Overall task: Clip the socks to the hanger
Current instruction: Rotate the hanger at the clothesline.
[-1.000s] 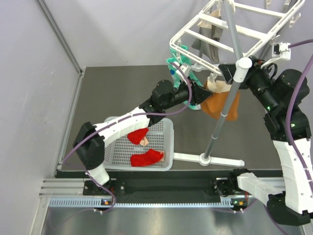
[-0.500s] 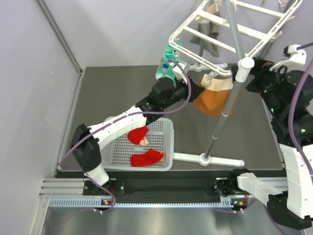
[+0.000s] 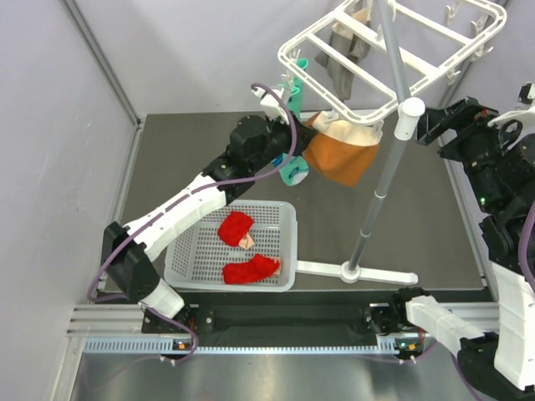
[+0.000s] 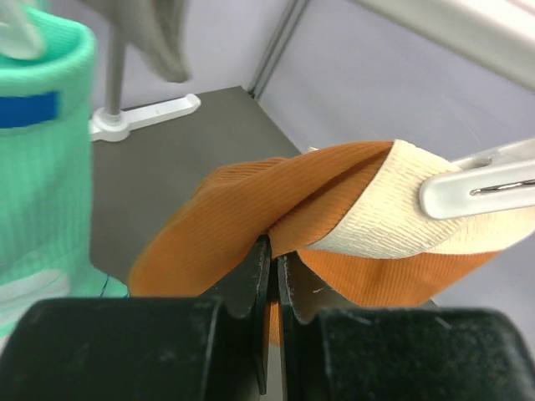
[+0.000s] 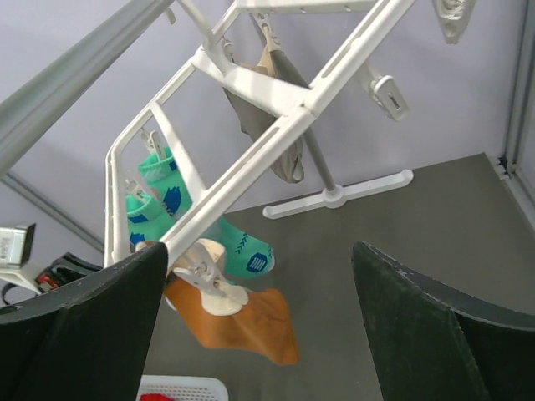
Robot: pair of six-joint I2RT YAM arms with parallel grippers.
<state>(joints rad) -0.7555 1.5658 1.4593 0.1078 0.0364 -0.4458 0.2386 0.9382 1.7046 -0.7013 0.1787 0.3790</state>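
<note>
Two red socks (image 3: pixel 236 228) (image 3: pixel 251 269) lie in the white basket (image 3: pixel 288 244). A mint-green pair (image 5: pixel 245 251) (image 3: pixel 293 172) hangs clipped at the hanger's (image 3: pixel 380 188) left corner. Beside it an orange-brown sock (image 3: pixel 336 160) hangs from a white clip (image 4: pixel 478 187). In the left wrist view my left gripper (image 4: pixel 269 251) is shut on a fold of that orange-brown sock (image 4: pixel 217 209). From above, the left gripper (image 3: pixel 299 149) sits just under the frame's left edge. My right gripper (image 5: pixel 259 251) stands wide open with nothing between its fingers. It hangs right of the pole, apart from the frame (image 5: pixel 259 159).
A grey-beige sock (image 3: pixel 343 52) hangs from the frame's far side. The hanger's white foot (image 3: pixel 355 270) lies right of the basket. Grey walls close in the dark tabletop (image 3: pixel 192 142) at the left and back.
The left gripper shut on the orange-brown sock and moved left and back with it. The hanger frame swung left. The right gripper opened and drew away to the right.
</note>
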